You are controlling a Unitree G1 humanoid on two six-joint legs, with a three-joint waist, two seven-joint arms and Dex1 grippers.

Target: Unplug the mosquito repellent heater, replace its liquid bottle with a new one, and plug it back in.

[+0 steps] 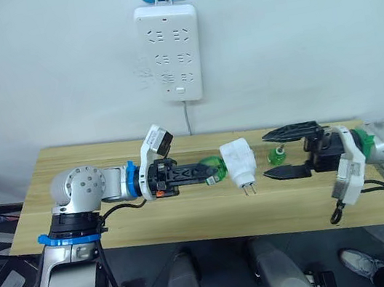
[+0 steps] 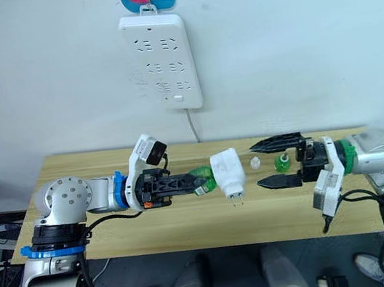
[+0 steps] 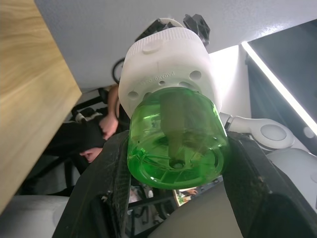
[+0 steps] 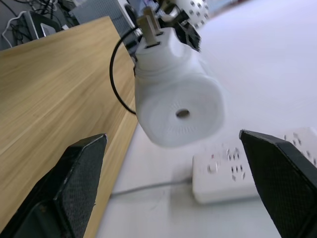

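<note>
The white mosquito repellent heater hangs over the table's middle with its two prongs pointing level, toward the table's front edge. A green bottle is seated in its base, and my left gripper is shut on that bottle. I cannot tell whether it is its liquid bottle or the new one. A second green bottle, capless with a thin stem, stands on the table to the heater's right. A small white cap lies beside it. My right gripper is open, its fingertips just short of the heater and either side of the standing bottle.
The long white power strip hangs on the wall behind the wooden table, its cable dropping to the back edge. A person's hand shows beyond the table's edge in the left wrist view.
</note>
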